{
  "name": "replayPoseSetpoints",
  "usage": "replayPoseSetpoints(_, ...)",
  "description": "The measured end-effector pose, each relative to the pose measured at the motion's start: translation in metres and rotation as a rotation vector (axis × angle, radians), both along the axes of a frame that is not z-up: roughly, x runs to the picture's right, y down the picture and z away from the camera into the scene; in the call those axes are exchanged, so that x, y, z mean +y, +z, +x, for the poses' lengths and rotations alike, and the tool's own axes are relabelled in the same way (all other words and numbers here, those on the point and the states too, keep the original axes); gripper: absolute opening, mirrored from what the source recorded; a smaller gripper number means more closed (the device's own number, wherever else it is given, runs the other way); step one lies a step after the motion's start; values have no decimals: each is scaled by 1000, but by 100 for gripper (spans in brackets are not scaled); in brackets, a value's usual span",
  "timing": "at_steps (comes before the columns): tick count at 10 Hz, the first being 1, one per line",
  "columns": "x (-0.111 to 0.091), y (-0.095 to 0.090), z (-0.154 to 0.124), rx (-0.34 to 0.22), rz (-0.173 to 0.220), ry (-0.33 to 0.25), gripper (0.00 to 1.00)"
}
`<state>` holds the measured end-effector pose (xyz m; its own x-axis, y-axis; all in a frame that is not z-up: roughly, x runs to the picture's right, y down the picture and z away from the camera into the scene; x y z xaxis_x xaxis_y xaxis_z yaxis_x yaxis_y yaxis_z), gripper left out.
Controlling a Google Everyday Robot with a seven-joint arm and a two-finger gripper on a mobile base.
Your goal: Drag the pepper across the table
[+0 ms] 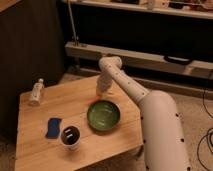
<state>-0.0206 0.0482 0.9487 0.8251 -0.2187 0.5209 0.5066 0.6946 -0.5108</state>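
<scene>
Reaching down over the far middle of the worktop (35, 150), the gripper (100, 93) sits low, right at the pepper (94, 100); can't tell if they touch. Can't tell either whether the gripper is spread or pressed together. Pepper is just beyond the green bowl (103, 116), at its far-left rim. Blue sponge (53, 127) and white cup (70, 137) with dark contents sit front-left, apart from the pepper. Small bottle (36, 92) is at the far-left corner.
</scene>
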Motion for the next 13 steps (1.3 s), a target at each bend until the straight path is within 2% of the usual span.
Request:
replayPoseSetpoints(2, 1, 1, 8, 22, -4, 5, 0)
replayPoseSetpoints(5, -8, -11, 31, 69, 3, 18, 0)
replayPoseSetpoints(10, 13, -17, 61, 140, -40, 32, 0)
replayPoseSetpoints(13, 15, -25, 76, 173, -43, 43, 0)
